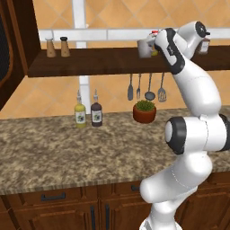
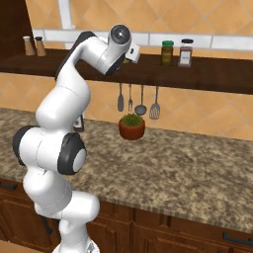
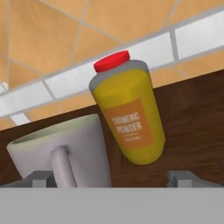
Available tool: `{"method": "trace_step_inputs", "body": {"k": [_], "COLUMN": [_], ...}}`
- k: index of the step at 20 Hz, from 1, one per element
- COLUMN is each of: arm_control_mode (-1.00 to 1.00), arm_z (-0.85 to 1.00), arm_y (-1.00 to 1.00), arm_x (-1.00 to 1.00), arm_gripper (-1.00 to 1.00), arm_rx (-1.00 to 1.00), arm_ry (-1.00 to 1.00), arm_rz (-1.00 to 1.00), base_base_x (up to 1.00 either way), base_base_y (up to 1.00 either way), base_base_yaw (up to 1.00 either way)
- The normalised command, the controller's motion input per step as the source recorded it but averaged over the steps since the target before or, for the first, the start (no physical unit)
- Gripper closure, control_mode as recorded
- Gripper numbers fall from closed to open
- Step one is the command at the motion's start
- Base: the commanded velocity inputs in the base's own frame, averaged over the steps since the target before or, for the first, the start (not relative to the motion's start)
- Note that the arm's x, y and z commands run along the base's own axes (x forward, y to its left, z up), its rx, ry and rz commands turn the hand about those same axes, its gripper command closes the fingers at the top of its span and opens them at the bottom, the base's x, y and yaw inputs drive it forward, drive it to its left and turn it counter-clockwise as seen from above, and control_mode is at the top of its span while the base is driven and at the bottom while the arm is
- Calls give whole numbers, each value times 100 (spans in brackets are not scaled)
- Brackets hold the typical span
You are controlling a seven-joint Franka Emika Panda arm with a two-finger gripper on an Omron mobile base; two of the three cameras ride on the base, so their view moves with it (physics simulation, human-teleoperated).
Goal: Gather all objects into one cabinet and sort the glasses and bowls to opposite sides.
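A grey handled mug (image 3: 61,153) stands on the long wooden shelf (image 3: 192,118), its handle turned toward my hand. My gripper (image 3: 113,178) is open just in front of it, fingertips wide apart, with the handle between them near the left tip and nothing gripped. In the left base view the mug (image 1: 144,47) sits at the shelf's (image 1: 99,60) middle, with my wrist right beside it. The dark brown cabinet (image 1: 24,31) with its black-panelled door (image 1: 3,54) is at the far left. Red cup, cream mug and black bowl are out of view.
A yellow turmeric jar (image 3: 127,118) with a red lid stands right beside the mug. Two shakers (image 1: 57,47) sit at the shelf's left and two spice jars (image 2: 177,53) to the right. Bottles (image 1: 88,112), a potted plant (image 1: 144,111) and hanging utensils (image 1: 146,87) are by the counter's back wall.
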Motion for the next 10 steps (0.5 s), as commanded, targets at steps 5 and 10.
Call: {"method": "trace_step_inputs", "body": {"k": [5, 10], "arm_control_mode": [-100, -100], "arm_z": [-1, -14], "arm_y": [3, 58], "arm_x": [-1, -4], "arm_gripper": [-100, 100], "arm_rx": [2, 1], "arm_ry": [-1, -1], "arm_rz": [0, 0], "base_base_x": [0, 0], "base_base_y": [0, 0], "base_base_yaw": [0, 0]}}
